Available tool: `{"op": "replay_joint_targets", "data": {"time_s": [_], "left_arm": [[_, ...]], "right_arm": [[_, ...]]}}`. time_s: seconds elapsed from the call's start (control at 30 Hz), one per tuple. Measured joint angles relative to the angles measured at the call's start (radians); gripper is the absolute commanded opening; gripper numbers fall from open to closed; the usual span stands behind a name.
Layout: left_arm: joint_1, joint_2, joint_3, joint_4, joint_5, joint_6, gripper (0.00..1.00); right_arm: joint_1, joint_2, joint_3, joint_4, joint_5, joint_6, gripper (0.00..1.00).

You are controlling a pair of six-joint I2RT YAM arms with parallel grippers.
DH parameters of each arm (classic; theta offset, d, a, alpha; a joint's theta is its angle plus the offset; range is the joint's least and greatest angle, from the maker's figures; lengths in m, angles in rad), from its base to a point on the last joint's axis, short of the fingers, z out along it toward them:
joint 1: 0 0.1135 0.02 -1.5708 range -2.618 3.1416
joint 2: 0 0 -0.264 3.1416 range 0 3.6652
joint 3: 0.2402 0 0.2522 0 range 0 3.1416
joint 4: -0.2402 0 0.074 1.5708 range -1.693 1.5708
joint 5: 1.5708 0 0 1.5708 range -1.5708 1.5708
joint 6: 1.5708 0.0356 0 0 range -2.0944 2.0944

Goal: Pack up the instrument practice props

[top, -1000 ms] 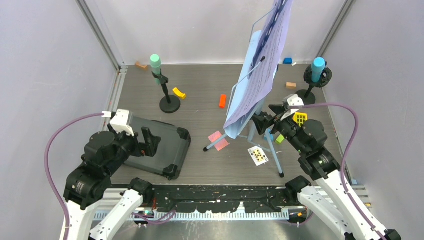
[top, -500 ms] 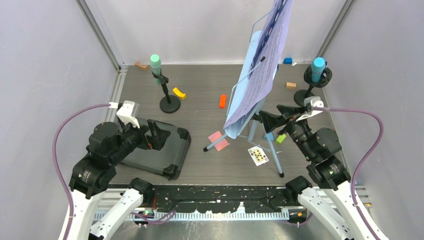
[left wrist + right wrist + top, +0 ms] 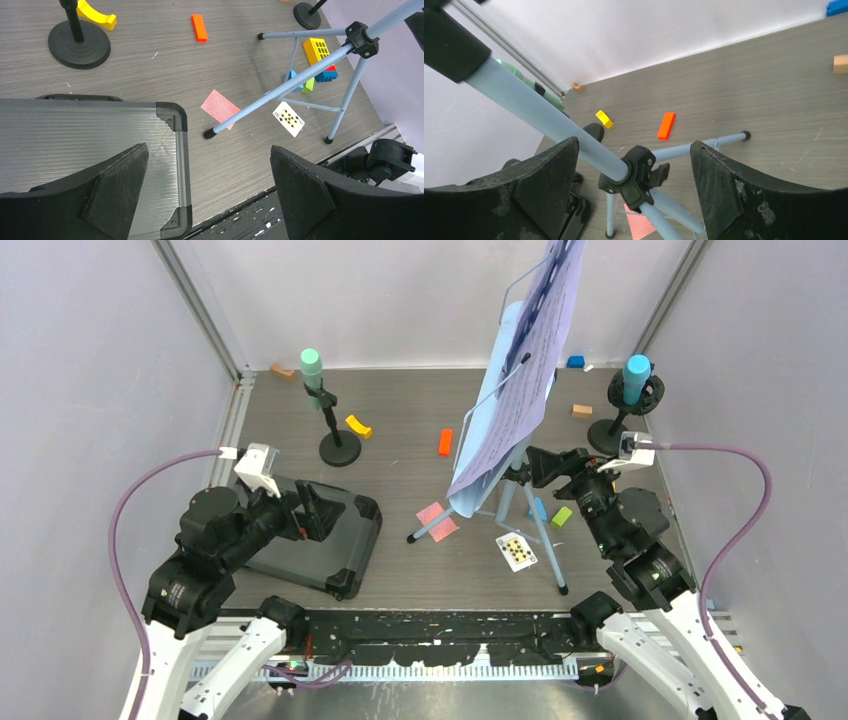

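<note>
Grey wood-grain table (image 3: 400,410): the pale blue music rack (image 3: 511,325) stands right of centre, carrying lilac pages (image 3: 520,390). The left gripper (image 3: 310,510) hovers over the case (image 3: 335,545), jaws wide and empty. The right gripper (image 3: 634,165) gapes either side of the tripod hub (image 3: 636,177) — gripping nothing. The green microphone (image 3: 311,365) and blue microphone (image 3: 636,375) sit on poles behind.

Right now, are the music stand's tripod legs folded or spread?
Spread: three pale blue tripod legs splay from the black hub, their feet planted far apart on the table.
</note>
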Motion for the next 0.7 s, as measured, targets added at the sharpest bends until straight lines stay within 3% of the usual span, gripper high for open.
{"op": "replay_joint_targets", "data": {"time_s": [0.43,0.7], "left_arm": [[0.000,-0.015,-0.033,0.000,0.003,-0.002,0.95],[0.000,-0.021,-0.042,-0.001,0.003,-0.001,0.95]], "right_arm": [[0.345,0.028,-0.001,-0.072,0.246,-0.027,0.88],[0.563,0.137,0.009,-0.105,0.545,0.004,0.89]]}}
